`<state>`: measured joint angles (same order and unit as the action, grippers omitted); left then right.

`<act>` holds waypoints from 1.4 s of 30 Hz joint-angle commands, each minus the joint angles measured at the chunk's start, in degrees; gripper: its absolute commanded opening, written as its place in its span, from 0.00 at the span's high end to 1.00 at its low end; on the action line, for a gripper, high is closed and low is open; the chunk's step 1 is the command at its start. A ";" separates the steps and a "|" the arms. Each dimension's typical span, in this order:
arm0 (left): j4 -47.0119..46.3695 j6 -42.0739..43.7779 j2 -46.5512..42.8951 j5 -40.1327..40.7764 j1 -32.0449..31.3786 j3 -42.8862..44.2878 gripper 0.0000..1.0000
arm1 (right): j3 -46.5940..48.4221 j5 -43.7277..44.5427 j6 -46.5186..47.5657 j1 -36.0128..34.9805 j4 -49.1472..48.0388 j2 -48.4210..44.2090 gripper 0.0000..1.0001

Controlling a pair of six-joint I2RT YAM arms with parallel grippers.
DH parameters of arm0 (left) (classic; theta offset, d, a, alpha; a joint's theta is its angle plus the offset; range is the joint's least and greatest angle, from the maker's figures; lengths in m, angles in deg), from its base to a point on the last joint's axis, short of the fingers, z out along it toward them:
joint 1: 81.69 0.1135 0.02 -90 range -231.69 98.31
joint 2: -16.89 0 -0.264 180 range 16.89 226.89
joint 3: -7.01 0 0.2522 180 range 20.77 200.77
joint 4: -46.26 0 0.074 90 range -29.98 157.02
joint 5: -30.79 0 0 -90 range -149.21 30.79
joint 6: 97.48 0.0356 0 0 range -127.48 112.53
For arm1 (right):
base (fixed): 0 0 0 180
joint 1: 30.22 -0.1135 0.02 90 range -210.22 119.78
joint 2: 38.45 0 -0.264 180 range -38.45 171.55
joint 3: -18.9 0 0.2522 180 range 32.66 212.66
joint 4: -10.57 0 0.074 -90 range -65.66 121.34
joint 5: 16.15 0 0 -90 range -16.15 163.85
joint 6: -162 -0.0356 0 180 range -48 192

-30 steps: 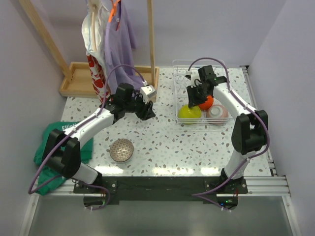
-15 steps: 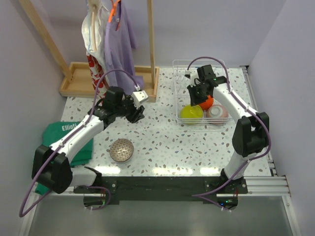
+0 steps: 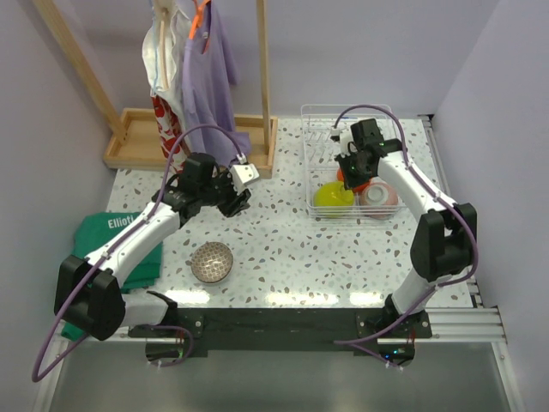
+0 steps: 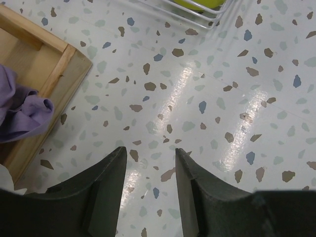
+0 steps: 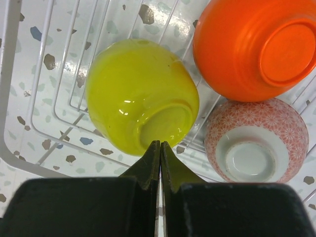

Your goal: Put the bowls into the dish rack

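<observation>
The dish rack stands at the back right. Three bowls lie upside down in it: lime green, orange-red and pink-patterned with a white foot. My right gripper hangs shut and empty just above the lime bowl, beside the orange one. A grey-brown speckled bowl sits upright on the table at the front left. My left gripper is open with nothing between its fingers, above bare table; in the top view the left gripper is behind that speckled bowl.
A wooden tray base with posts and hanging clothes stands at the back left, and purple cloth drapes into it. A green cloth lies at the left table edge. The rack's near corner shows in the left wrist view.
The right gripper's jaws have closed and it has shifted slightly right over the rack. The left arm has drawn back to the left, its gripper still open.
</observation>
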<state>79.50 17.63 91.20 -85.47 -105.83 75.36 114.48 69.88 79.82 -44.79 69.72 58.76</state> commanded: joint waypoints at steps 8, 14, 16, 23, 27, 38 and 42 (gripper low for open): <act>1.69 4.16 -3.02 0.68 1.64 -2.82 0.51 | 3.95 -2.89 -0.25 -0.72 -1.18 4.21 1.00; 1.17 3.73 -4.43 0.60 3.22 -5.10 0.51 | 6.85 -2.98 -0.34 -2.74 -1.00 6.15 1.00; 0.91 3.46 -4.60 0.16 3.66 -5.46 0.51 | 7.47 -2.80 -0.34 -3.62 -1.00 6.76 1.00; 0.64 3.55 -5.48 0.16 4.10 -6.42 0.51 | 8.53 -1.84 -0.08 -6.17 -0.47 8.08 1.00; 1.34 3.64 -6.27 0.07 4.28 -6.69 0.51 | 8.53 -1.13 0.01 -6.88 -0.21 8.08 1.00; 8.11 7.50 -10.66 1.29 4.45 -0.89 0.49 | 11.17 -8.65 3.61 -7.31 0.93 -1.84 0.66; 12.05 7.94 -15.40 8.14 4.54 -2.72 0.43 | 11.60 -19.31 6.76 -12.31 2.07 -3.34 0.54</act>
<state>87.20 23.75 80.99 -82.85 -101.94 71.88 123.00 62.34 82.35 -52.29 70.99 58.97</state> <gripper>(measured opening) 0.560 0.439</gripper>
